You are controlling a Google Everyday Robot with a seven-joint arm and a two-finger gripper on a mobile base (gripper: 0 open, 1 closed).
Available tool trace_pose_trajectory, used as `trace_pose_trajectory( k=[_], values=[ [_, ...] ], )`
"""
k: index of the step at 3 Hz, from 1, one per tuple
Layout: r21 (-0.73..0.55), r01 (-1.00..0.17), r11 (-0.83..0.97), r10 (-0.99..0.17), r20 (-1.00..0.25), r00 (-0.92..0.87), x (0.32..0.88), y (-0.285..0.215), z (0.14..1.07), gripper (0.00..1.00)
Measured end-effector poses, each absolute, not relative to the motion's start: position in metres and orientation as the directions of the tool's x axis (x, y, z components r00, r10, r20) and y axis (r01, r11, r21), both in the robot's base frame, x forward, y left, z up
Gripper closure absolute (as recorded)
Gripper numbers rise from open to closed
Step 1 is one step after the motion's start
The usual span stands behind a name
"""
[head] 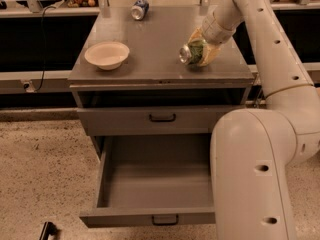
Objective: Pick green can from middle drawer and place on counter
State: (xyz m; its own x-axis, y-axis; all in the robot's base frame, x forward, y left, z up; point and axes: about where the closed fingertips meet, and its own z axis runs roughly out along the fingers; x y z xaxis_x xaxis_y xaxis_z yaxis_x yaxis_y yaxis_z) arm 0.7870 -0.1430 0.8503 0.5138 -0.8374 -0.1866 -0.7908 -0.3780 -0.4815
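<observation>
My gripper (199, 53) is over the right part of the grey counter (155, 44) and is opening around the green can (192, 52). The can lies tilted on its side, silver end toward the camera, low over or touching the counter top. The middle drawer (155, 179) is pulled open below, and its flat grey floor holds nothing. My white arm reaches in from the upper right.
A beige bowl (106, 54) sits on the counter's left side. A blue-and-silver can (139, 9) lies on its side at the counter's back edge. The upper drawer (161, 118) is closed. My white base (250, 174) stands beside the open drawer on the right. A speckled floor lies around.
</observation>
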Motion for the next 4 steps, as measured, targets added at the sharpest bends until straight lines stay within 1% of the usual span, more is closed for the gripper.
trace_pose_trajectory(
  k=[1, 3, 4],
  values=[
    [-0.49, -0.787, -0.374, -0.837, -0.186, 0.514, 0.792, -0.14, 0.848, 0.02],
    [-0.496, -0.764, -0.413, -0.833, -0.133, 0.537, 0.787, -0.137, 0.871, 0.0],
    [-0.524, -0.751, -0.402, -0.835, -0.126, 0.535, 0.781, -0.143, 0.893, 0.0]
  ],
)
